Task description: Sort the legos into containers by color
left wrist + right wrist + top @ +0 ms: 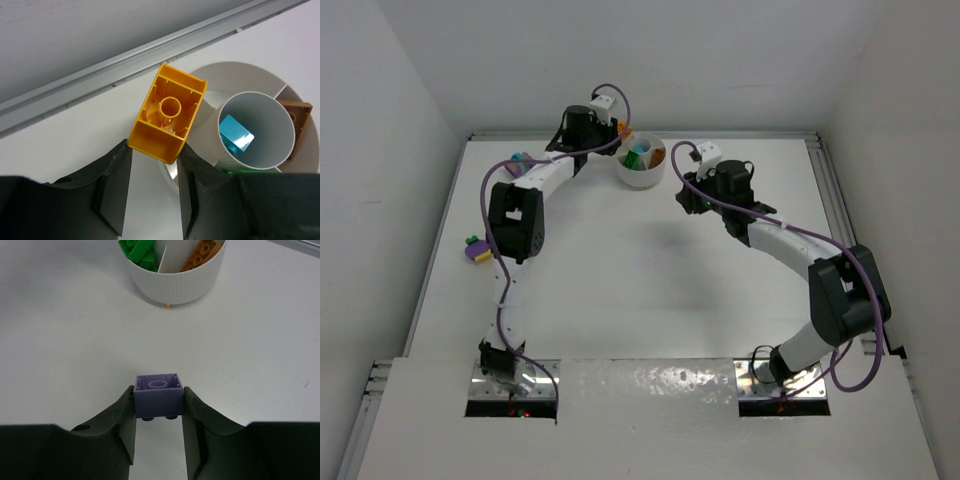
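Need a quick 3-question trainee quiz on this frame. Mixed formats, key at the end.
1. True or false: the right gripper holds a green brick.
2. Which colour of brick lies in the central well of the white dish? A teal, B pink, C purple.
3. Fill in: the fingers of the left gripper clamp a ____ brick.

Key:
1. False: it holds the purple brick.
2. A: the teal brick.
3. Yellow: the yellow brick.
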Motion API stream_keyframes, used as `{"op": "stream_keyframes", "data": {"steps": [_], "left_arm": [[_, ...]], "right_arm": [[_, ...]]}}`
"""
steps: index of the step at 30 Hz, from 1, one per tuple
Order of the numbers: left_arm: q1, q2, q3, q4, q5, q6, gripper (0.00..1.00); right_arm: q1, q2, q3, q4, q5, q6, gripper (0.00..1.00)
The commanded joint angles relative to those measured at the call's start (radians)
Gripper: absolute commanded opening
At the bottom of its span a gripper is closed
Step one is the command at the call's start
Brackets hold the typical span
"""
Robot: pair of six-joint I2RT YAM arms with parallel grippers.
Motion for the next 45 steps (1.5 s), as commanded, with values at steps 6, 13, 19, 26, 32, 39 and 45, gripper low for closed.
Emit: {"op": "stream_keyframes", "data": {"steps": [6, 13, 19, 26, 32, 39, 45], "left_arm": [[0.002, 0.012, 0.039, 0.085, 0.035, -0.038, 0.12], [0.002, 0.020, 0.042, 0.083, 0.061, -0.058, 0.21], [0.002, -0.006, 0.016, 0.073, 0.084, -0.026, 0.25], [0.002, -0.018, 0.001, 0.053, 0.089, -0.014, 0.36], [0.002, -0.029, -0.001, 0.050, 0.095, -0.007, 0.44], [0.004, -0.041, -0.005, 0.037, 0.112, 0.002, 0.45], [0.009, -0.073, 0.006, 0.043, 0.109, 0.000, 0.46]], "right_arm": [[0.000, -0.018, 0.008, 0.023, -0.014, 0.013, 0.00], [0.000, -0.020, 0.022, -0.003, -0.015, 0.006, 0.00], [0.000, -0.026, 0.018, -0.009, -0.012, -0.001, 0.00], [0.000, -0.035, 0.018, -0.012, -0.012, -0.004, 0.00], [0.000, -0.050, 0.011, -0.020, -0.008, -0.016, 0.00], [0.000, -0.057, 0.011, -0.021, -0.003, -0.023, 0.00], [0.000, -0.058, 0.034, -0.026, 0.015, -0.017, 0.00]]}}
